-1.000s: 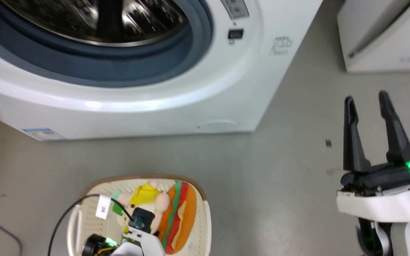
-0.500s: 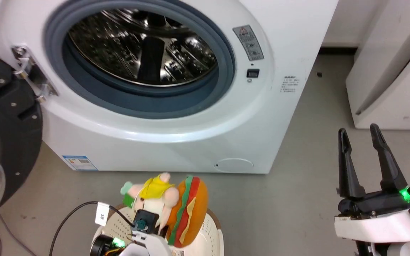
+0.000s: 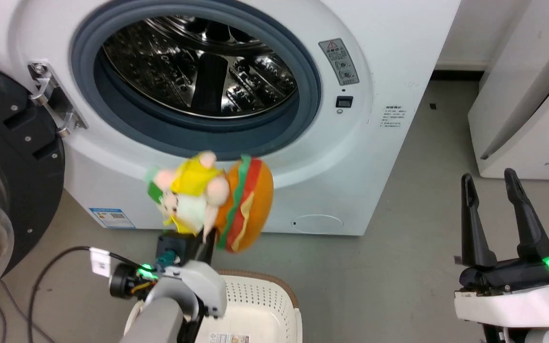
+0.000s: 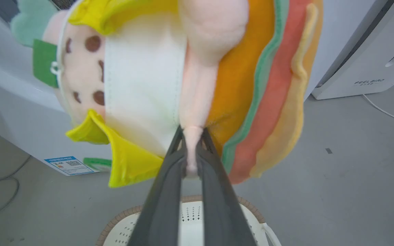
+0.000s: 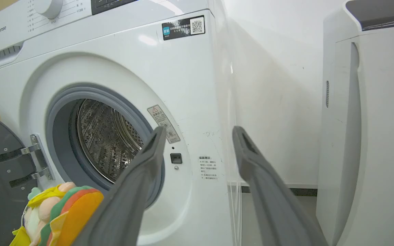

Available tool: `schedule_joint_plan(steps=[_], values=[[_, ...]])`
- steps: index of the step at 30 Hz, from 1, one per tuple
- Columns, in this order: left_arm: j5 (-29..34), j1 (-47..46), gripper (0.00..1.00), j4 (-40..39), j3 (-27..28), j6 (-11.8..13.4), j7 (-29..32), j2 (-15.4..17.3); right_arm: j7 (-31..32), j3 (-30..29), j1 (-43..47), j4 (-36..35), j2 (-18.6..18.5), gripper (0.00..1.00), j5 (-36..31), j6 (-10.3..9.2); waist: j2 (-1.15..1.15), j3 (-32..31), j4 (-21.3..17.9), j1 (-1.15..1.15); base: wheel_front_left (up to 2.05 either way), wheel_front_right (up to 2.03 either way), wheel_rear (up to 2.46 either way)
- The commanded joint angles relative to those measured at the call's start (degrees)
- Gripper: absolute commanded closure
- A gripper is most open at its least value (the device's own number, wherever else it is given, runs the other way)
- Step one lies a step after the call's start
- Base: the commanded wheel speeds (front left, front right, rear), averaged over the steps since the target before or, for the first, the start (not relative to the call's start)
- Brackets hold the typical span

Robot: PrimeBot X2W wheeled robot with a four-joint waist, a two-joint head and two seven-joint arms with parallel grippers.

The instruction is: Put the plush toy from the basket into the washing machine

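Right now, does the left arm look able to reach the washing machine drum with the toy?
Probably yes. The door is swung wide open, and the left gripper holds the toy just below the drum opening, with nothing between them.

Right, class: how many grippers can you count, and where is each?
2. The left gripper pinches the plush toy above the basket; the right gripper stands open over the floor, lower right.

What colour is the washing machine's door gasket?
Blue-grey; the gasket shows best in the head view.
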Motion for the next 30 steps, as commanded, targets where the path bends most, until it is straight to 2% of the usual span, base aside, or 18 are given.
schedule_joint_plan(steps=[1,5,9,17,21,30], values=[[0.8,-0.2,1.00,-2.9,1.4,1.0,-0.3,0.4,-0.2,-0.2,-0.2,-0.5,0.0,0.00,0.0,-0.04,0.00,1.1,-0.2,0.01,0.00,0.00,0.00],[2.0,-1.7,1.00,-7.8,4.5,2.9,-0.3,0.4,-0.2,-0.4,-1.3,-0.8,0.0,0.00,0.0,-0.04,0.00,3.3,-0.7,0.01,0.00,0.00,0.00],[2.9,-3.7,1.00,-10.6,7.7,3.6,-0.3,0.3,-0.2,-0.9,-2.8,-1.1,0.0,0.00,0.0,-0.04,0.00,5.9,-1.6,0.01,0.00,0.00,0.00],[4.2,-10.1,1.00,-10.4,12.4,3.1,-0.3,1.2,-0.2,-0.3,-6.5,-1.9,0.0,0.00,-0.3,-0.04,0.00,12.1,-4.2,0.01,0.00,0.00,0.00],[4.8,-15.5,1.00,-9.0,15.8,2.6,-0.3,2.5,-0.2,0.1,-9.2,-2.3,0.0,0.00,0.1,-0.04,0.00,16.2,-6.7,0.01,0.00,0.00,0.00],[6.2,-24.5,1.00,-5.5,19.3,1.9,-0.3,5.1,-0.2,0.4,-12.2,-2.9,0.0,0.00,1.0,-0.04,0.00,22.0,-10.1,0.01,0.00,0.00,0.00]])
